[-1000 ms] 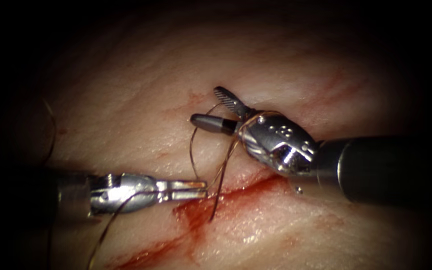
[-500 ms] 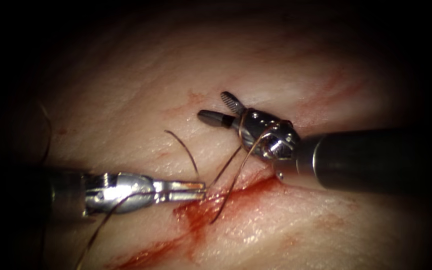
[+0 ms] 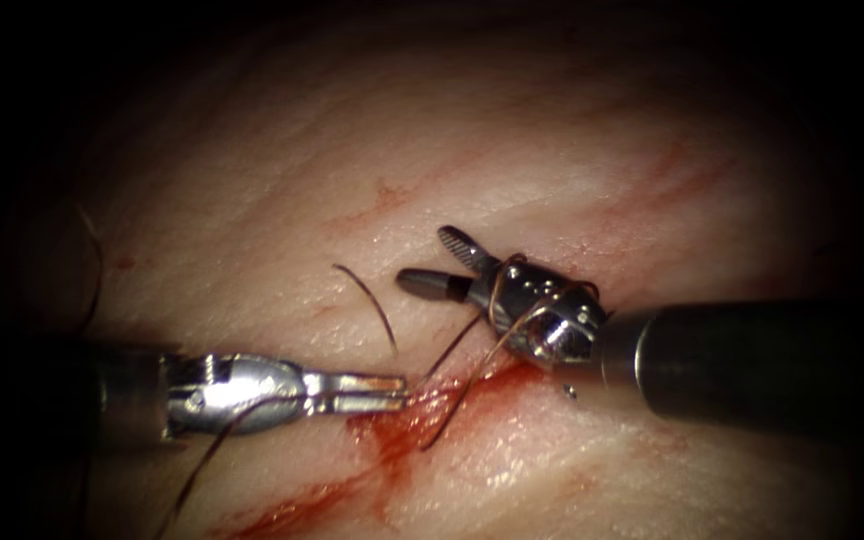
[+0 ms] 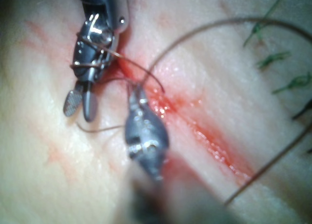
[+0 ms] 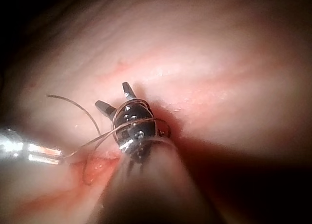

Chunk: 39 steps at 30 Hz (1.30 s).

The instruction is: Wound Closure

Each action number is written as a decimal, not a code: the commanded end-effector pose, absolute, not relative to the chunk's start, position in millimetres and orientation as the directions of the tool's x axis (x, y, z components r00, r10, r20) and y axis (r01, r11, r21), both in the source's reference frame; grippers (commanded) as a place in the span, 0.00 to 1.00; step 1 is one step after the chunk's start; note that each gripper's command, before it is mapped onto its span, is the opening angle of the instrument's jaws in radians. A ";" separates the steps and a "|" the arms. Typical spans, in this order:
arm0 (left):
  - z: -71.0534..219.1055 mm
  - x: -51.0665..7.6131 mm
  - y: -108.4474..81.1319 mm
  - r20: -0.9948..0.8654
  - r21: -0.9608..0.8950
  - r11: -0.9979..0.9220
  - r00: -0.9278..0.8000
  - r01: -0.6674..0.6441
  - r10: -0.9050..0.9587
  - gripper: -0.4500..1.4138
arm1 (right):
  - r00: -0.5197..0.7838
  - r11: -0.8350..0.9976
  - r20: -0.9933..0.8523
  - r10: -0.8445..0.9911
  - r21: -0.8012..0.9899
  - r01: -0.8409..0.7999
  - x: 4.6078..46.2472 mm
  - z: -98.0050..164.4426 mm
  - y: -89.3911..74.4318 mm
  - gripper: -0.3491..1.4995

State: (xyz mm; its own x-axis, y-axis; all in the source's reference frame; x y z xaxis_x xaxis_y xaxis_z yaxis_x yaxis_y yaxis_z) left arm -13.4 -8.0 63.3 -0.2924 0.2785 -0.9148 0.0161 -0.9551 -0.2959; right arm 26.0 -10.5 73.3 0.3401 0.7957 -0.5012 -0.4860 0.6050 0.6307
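The left tool [image 3: 402, 385] lies low along the left side of the cut [image 3: 392, 430], its jaws shut on the thread [image 3: 452, 345] right at the cut's edge. Above the cut is the right tool [image 3: 430, 258], jaws open and holding nothing. Thread is wound in loops around its wrist [image 3: 512, 300], and strands run from there down to the left tool's tip. A short free thread end [image 3: 367, 295] curls up over the tissue [image 3: 282, 200] between the tools. The left wrist view shows the left tool [image 4: 138, 94] beside the open right tool [image 4: 80, 107]. In the right wrist view, the looped right tool [image 5: 114, 98] faces the left tool [image 5: 56, 158].
Red fluid [image 3: 302, 500] runs along the cut and pools under the left tool's tip. A long strand of thread [image 3: 202, 460] trails from the left tool's body toward the near edge. Several cut thread ends [image 4: 278, 58] lie on the tissue.
The right tool has moved down toward the cut and turned at the wrist, keeping the loops around it. The short thread end has sprung free to its left. The left tool has held still.
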 end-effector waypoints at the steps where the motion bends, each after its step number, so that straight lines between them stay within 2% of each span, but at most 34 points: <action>1: 63.9 -13.8 -8.5 -0.915 -0.297 -0.955 -0.291 0.018 0.279 0.00 | 0.350 0.618 -0.509 0.786 0.632 -0.468 26.7 73.5 -11.4 0.97; 19: 64.4 -13.1 -8.6 -0.915 -0.291 -0.957 -0.296 0.014 0.274 0.00 | 0.409 0.700 -0.570 0.713 0.608 -0.374 29.2 71.0 -12.4 0.97; 31: 64.3 -12.6 -8.7 -0.914 -0.295 -0.956 -0.297 0.012 0.278 0.00 | 0.431 0.746 -0.610 0.665 0.570 -0.344 32.6 70.7 -11.5 0.97; 39: 64.3 -12.1 -8.8 -0.913 -0.293 -0.956 -0.298 0.011 0.277 0.00 | 0.453 0.763 -0.616 0.644 0.556 -0.329 33.9 70.8 -11.1 0.94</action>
